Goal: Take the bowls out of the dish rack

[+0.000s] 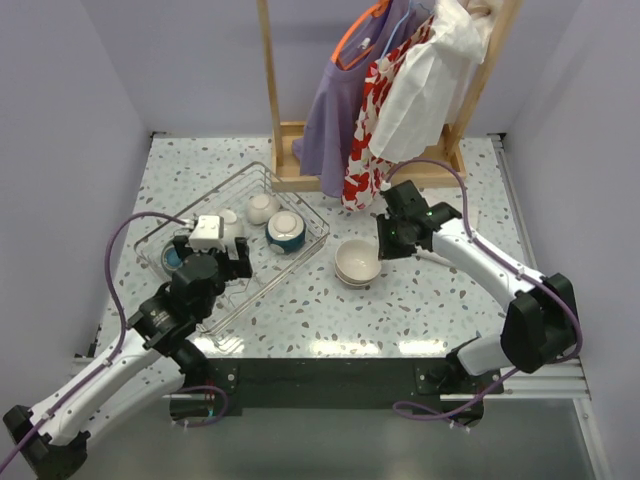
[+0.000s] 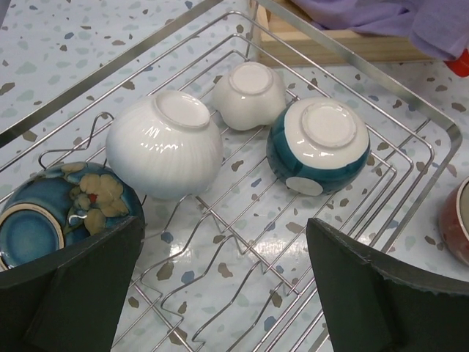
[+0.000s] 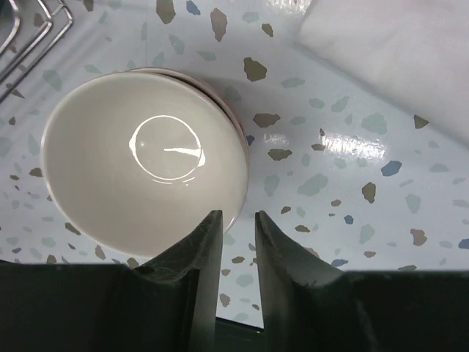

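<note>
The silver wire dish rack (image 1: 246, 176) lies left of centre. In it, upside down, are a ribbed white bowl (image 2: 165, 143), a smaller white bowl (image 2: 249, 94) and a teal-banded bowl (image 2: 319, 145); a dark blue patterned bowl (image 2: 51, 216) leans at the left. My left gripper (image 2: 227, 293) hovers open over the rack's zigzag wires, holding nothing. On the table right of the rack a beige bowl (image 3: 143, 172) sits upright, nested in a red bowl (image 3: 236, 121). My right gripper (image 3: 238, 227) is at the beige bowl's rim, its jaws a narrow gap apart with only table between them.
A wooden clothes stand (image 1: 290, 150) with hanging purple, red-patterned and white garments (image 1: 400, 80) stands behind the rack. White cloth (image 3: 410, 51) lies just beyond the stacked bowls. The rack's corner (image 3: 22, 22) is close to the stack. Walls enclose the table on three sides.
</note>
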